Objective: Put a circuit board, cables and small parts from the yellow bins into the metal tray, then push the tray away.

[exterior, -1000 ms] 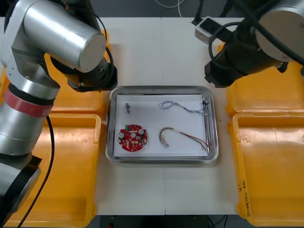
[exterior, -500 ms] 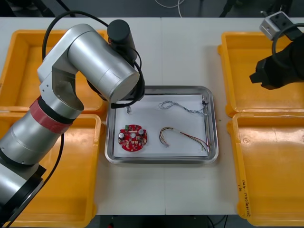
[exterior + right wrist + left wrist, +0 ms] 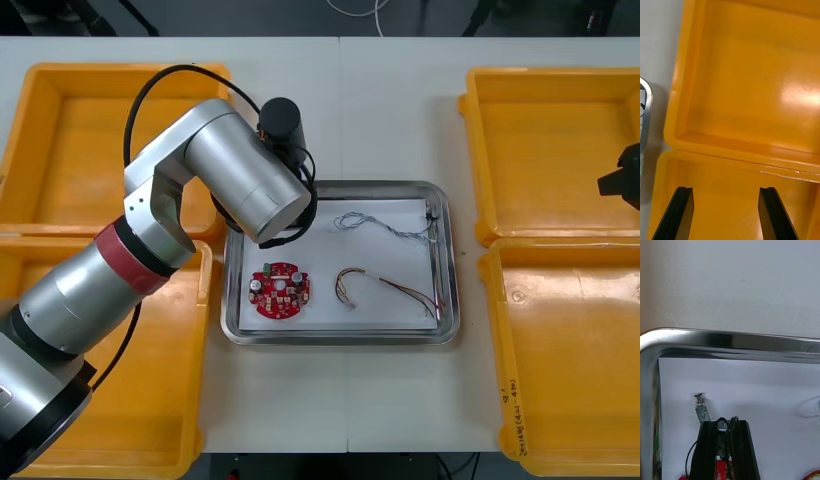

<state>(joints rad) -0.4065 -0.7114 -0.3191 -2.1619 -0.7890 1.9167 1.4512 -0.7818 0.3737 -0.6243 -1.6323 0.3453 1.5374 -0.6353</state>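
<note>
The metal tray (image 3: 452, 300), white inside, holds a round red circuit board (image 3: 281, 291), a twisted blue and white cable (image 3: 385, 227) and a red and yellow cable (image 3: 388, 286). My left arm (image 3: 245, 180) reaches over the tray's far left corner. In the left wrist view my left gripper (image 3: 724, 424) is nearly shut, low over the white floor inside the tray rim (image 3: 733, 342). A small metal part (image 3: 702, 411) lies just beside the fingertips. My right gripper (image 3: 726, 192) stands open above the yellow bins on the right.
Two yellow bins lie at the left (image 3: 100, 140) (image 3: 130, 390) and two at the right (image 3: 550, 140) (image 3: 570, 360). My right arm (image 3: 625, 185) sits at the right edge. Bare table stretches beyond the tray's far rim.
My left arm has swung from the far left bin to the tray's far left corner. The right arm has pulled away to the right edge.
</note>
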